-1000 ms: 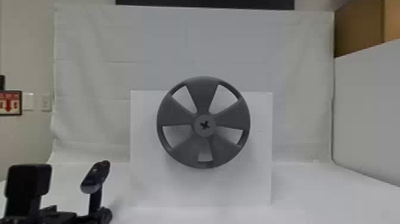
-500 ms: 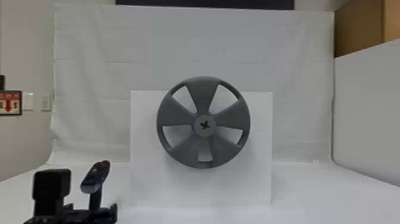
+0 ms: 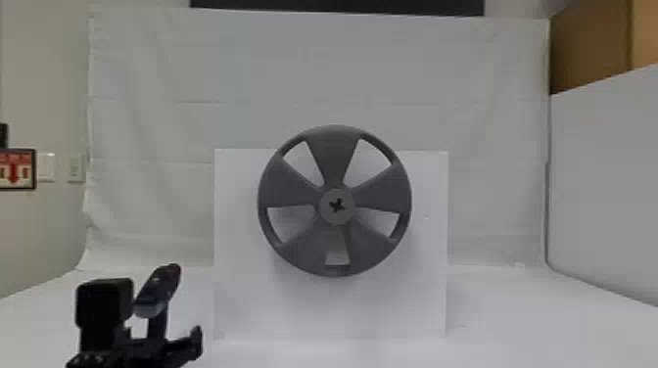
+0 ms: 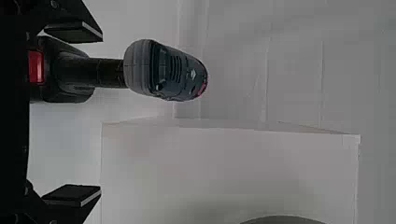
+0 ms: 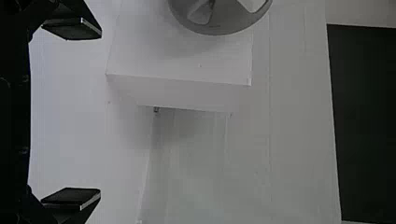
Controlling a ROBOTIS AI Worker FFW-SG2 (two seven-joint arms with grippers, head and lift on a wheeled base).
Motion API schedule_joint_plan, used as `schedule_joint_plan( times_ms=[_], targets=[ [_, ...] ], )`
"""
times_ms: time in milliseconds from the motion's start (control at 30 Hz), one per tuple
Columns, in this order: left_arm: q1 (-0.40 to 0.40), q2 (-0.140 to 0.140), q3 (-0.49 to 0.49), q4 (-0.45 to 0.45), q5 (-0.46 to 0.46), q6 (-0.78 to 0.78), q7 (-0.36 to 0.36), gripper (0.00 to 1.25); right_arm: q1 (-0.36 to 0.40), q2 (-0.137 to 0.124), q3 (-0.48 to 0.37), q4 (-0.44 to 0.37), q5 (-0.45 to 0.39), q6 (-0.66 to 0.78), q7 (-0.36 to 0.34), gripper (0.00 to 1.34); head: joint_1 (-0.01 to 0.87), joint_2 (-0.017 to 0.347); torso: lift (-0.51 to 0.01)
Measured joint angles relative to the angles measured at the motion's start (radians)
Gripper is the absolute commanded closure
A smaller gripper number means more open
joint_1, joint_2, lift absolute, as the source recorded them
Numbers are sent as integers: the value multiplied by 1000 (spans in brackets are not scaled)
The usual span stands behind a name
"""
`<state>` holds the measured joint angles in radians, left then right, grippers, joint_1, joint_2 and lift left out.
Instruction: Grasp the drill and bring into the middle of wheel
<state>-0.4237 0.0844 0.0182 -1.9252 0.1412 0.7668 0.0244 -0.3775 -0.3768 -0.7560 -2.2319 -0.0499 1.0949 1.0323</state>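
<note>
At the lower left of the head view is my left gripper (image 3: 139,350), in front of the dark drill (image 3: 157,291), whose upper body rises above it. In the left wrist view, my left gripper (image 4: 97,115) stands open; the drill (image 4: 163,70), upright in the room, lies off-centre toward one finger, not gripped. The wheel (image 3: 303,247), dark grey with a round hub (image 3: 345,215), is mounted on a white block (image 3: 240,293). My open right gripper (image 5: 97,114) has nothing between its fingers, with the wheel's rim (image 5: 219,29) farther off.
The white block rises from the middle of the white table (image 3: 528,323). A white cloth (image 3: 416,68) hangs behind it, and a white partition (image 3: 602,171) stands on the right side.
My left gripper has moved to the right in the head view, over toward the drill. The drill and the wheel have stayed in place.
</note>
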Motion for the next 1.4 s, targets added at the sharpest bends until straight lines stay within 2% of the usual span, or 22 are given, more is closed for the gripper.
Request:
schedule_joint_plan(
  times_ms=[367,1400],
  targets=[
    [-40,-2,0,124,-11,-76,8,156,0,-6,7,0,-1,6,0,110,0,0,-406],
    [-119,-3,-17,310,-48,-190,81,159,5,-11,20,0,6,17,0,110,0,0,-406]
  ],
)
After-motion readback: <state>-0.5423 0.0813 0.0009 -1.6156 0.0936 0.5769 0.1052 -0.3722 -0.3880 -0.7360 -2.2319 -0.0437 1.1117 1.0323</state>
